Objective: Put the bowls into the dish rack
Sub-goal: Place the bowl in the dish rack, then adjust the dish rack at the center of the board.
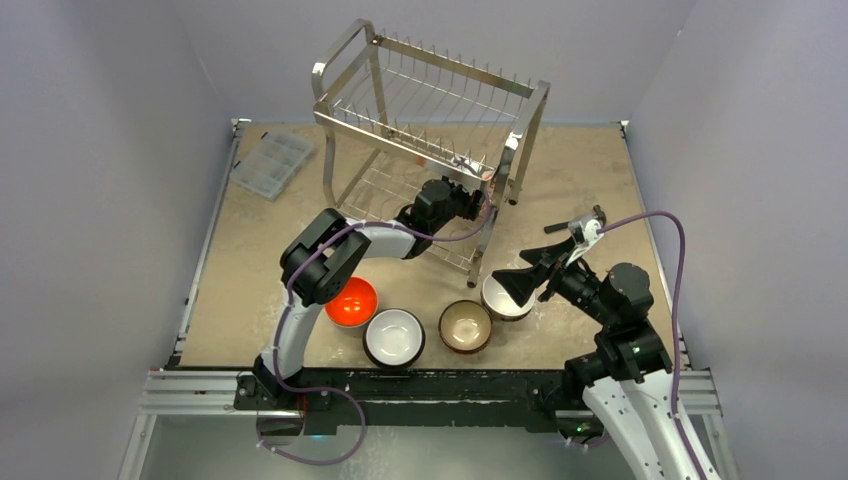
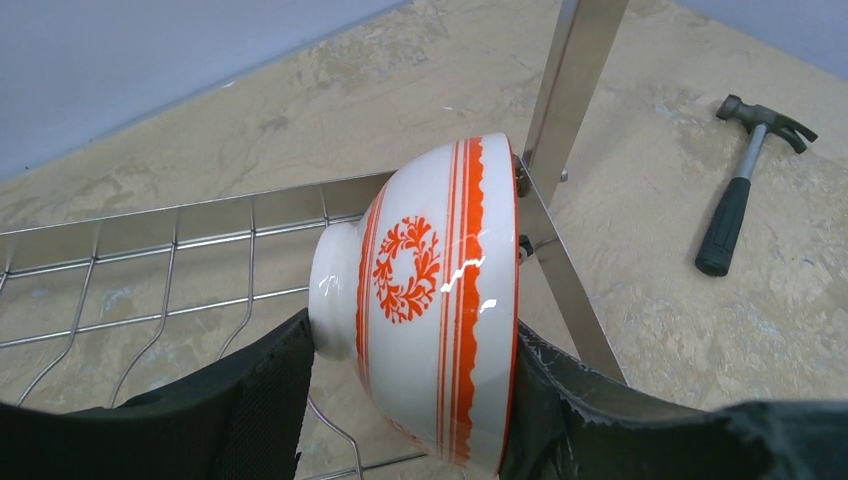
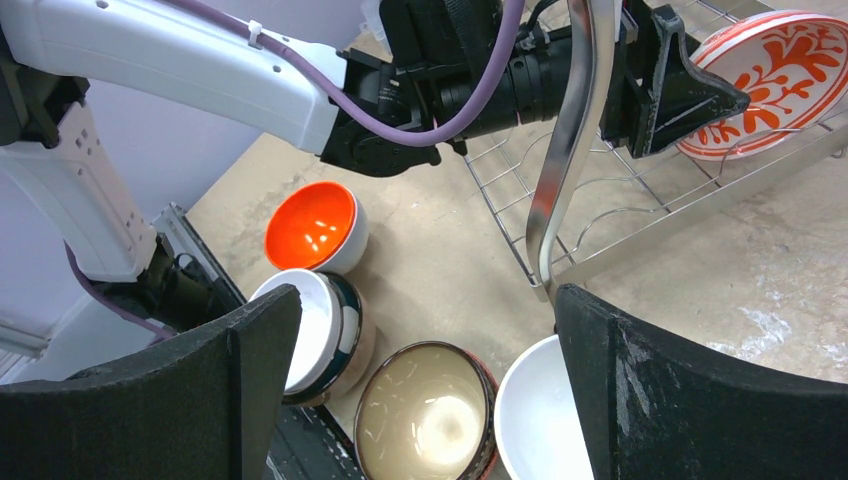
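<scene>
1. My left claw (image 2: 412, 340) is clamped on the patterned bowl (image 2: 430, 300), one finger (image 2: 262, 400) against its foot and the other against its rim.
2. That bowl is white with orange stripes and an orange wreath. It is on its side, at the right end of the rack's (image 1: 400, 143) lower tier, just beside a steel leg.
3. In the right wrist view its inside faces out, with an orange branch pattern, and its lower edge is down at the tier's wires.
4. My left arm reaches from its base, over the orange bowl (image 1: 355, 305), in under the upper tier.
5. My right claw (image 3: 428, 305) is wide open and holds nothing. It hangs over the white bowl (image 3: 535, 420), which sits on the worktop (image 1: 250, 280) just in front of the rack's near right leg.
6. Four bowls stand upright in a rough row near the front edge: orange, then the dark-rimmed bowl (image 1: 393, 337) with a white inside, then the brown bowl (image 1: 466, 326), then the white one.
7. The orange and dark-rimmed bowls are close together. I cannot tell whether they touch.
8. The upper tier holds no bowls that I can see.
9. A hammer (image 2: 733, 210) lies on the worktop right of the rack, and a clear box (image 1: 272, 163) lies at the far left corner.
</scene>
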Robot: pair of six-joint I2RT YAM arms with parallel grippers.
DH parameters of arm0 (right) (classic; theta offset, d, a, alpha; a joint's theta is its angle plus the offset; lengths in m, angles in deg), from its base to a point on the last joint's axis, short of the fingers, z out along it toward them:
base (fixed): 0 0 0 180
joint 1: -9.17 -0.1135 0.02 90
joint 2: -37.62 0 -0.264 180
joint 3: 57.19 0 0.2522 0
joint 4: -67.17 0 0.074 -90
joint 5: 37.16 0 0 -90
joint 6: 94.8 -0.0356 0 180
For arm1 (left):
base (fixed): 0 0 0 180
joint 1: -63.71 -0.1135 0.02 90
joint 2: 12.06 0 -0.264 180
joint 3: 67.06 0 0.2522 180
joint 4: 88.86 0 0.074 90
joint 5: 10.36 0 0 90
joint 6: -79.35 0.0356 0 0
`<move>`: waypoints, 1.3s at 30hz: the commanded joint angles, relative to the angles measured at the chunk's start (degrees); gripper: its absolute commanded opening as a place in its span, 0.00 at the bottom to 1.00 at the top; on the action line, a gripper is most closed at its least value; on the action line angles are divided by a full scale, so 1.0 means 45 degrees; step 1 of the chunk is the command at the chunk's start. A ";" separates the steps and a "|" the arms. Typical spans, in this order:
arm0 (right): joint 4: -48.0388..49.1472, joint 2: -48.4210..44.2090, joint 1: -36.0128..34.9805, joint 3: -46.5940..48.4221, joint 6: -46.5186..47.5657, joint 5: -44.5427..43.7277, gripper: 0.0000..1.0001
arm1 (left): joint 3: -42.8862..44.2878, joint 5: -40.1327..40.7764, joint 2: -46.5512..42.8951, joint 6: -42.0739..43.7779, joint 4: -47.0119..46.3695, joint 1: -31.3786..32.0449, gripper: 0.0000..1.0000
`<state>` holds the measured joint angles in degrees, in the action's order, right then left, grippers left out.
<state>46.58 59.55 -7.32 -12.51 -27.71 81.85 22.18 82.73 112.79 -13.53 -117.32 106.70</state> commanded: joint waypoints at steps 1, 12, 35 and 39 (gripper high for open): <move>0.0303 -0.0072 -0.0027 0.0464 0.0147 -0.0225 0.99 | 0.0122 -0.0628 -0.0227 -0.0105 -0.0300 -0.0008 0.00; 0.0287 -0.0036 -0.0027 0.0459 0.0131 -0.0241 0.99 | -0.2511 -0.0079 -0.2402 -0.1825 -0.2897 -0.0027 0.77; 0.4800 0.4447 -0.0027 0.0025 -0.0013 -0.0034 0.95 | -0.7357 -0.0202 -0.7202 -0.5767 -0.0838 -0.0823 0.87; 0.6365 0.5942 -0.0027 0.0005 -0.0320 0.0179 0.89 | -0.7725 -0.0500 -0.8485 -0.6141 0.1090 -0.0836 0.87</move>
<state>64.39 82.11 -7.32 -12.64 -28.04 81.94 -11.33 82.66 81.14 -36.98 -118.19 103.09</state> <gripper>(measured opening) 0.922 0.869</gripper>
